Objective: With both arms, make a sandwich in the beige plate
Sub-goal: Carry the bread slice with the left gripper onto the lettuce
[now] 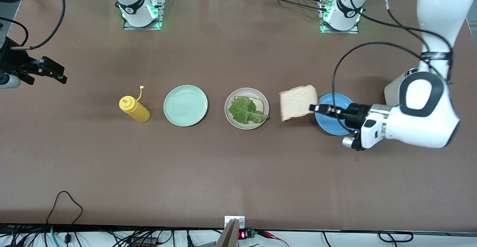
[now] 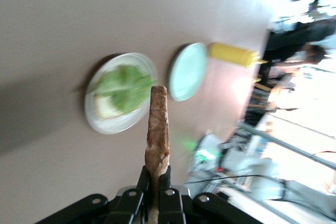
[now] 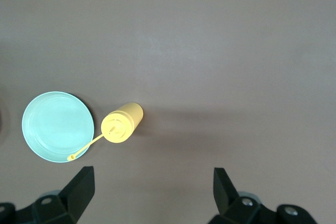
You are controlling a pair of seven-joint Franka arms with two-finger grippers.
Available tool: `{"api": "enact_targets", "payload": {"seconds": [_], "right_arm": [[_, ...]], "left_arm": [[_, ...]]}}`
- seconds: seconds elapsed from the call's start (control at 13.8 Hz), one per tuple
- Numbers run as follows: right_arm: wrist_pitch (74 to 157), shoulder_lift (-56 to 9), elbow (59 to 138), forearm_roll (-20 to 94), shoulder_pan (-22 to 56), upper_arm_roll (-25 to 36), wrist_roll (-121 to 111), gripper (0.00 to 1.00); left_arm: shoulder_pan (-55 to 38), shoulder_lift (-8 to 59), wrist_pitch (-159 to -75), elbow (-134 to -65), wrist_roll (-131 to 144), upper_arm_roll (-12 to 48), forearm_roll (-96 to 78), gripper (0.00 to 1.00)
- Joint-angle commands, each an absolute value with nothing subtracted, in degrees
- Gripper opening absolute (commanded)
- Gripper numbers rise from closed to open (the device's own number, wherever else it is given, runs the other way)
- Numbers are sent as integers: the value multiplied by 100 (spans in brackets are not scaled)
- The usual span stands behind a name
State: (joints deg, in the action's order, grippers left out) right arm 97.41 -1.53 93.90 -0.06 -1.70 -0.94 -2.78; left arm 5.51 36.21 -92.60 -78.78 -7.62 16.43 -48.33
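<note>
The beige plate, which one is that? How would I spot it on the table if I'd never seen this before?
Three round plates lie in a row across the brown table. The beige plate is the middle one, between the mint-green plate and the blue plate. It alone holds food: a bread slice with a crinkly lettuce leaf on it.

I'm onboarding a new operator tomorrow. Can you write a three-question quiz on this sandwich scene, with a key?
1. True or false: the left claw grips a bread slice in the air.
2. What lies on the beige plate?
A. nothing
B. bread with a lettuce leaf on top
C. the yellow bottle
3. Fill in: the right claw waits, fingers ____, at the right arm's end of the table.

Key: 1 true. 2 B. 3 open.
</note>
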Motion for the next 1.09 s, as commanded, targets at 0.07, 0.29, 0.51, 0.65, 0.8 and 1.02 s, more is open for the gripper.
{"api": "enact_targets", "payload": {"seconds": [0.07, 0.29, 0.51, 0.65, 0.8, 1.02], "right_arm": [[9676, -87, 9291, -88, -220, -185, -255, 100], [9703, -193, 9193, -105, -229, -185, -246, 100], [9712, -193, 9193, -71, -272, -176, -246, 100], [9686, -193, 9185, -62, -290, -158, -229, 100], [9659, -193, 9176, -62, -290, -167, -229, 100], [9668, -193, 9176, -70, -281, -167, -272, 100]], "left_arm": [[98, 3911, -10419, -8785, -2342, 1644, -6123, 0], [-324, 3981, -11397, -9447, -3127, 1643, -6398, 0], [-501, 4201, -11635, -9719, -3497, 1644, -6714, 0], [-492, 4402, -11742, -9844, -4040, 1644, -6941, 0], [-510, 4648, -11733, -9896, -4699, 1644, -7460, 0], [-501, 4676, -11742, -9949, -4764, 1635, -7480, 15]]}}
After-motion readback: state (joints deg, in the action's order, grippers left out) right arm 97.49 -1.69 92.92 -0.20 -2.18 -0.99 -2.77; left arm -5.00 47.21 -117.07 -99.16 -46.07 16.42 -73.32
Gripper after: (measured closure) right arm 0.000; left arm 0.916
